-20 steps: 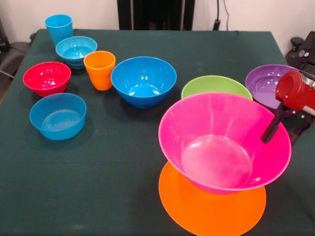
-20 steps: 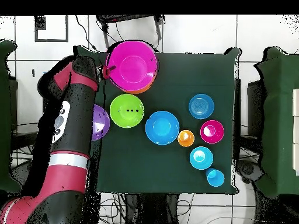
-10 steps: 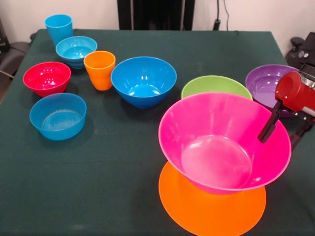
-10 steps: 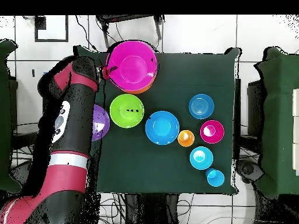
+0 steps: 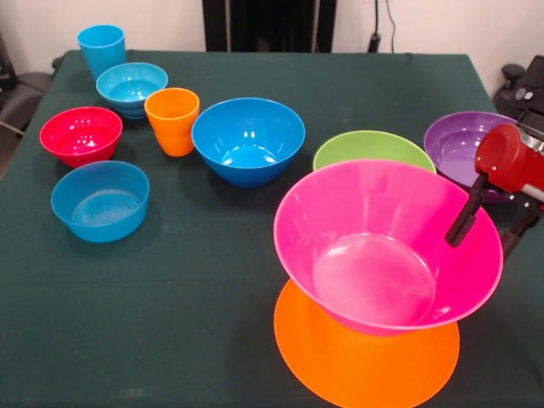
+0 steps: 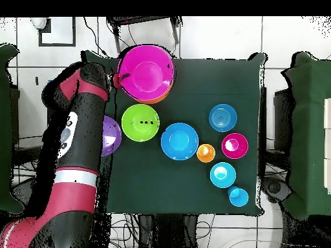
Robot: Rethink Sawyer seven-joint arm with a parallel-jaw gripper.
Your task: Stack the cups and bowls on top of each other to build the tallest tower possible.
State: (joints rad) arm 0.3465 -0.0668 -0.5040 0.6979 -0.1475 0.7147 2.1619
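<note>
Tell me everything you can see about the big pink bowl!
The pink bowl is big, round, shiny and looks like plastic, with wide sloping sides and a flat round bottom. It is empty and sits right side up on the upside-down orange bowl, a bit tilted, at the table's front right in the front view. The gripper is at its right rim, one black finger reaching over the edge. The green bowl stands just behind it.

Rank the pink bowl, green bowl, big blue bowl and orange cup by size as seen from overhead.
1. Pink bowl, though it sits raised, nearer the camera.
2. Green bowl and big blue bowl: too alike to rank.
3. Orange cup, clearly smallest.
</note>
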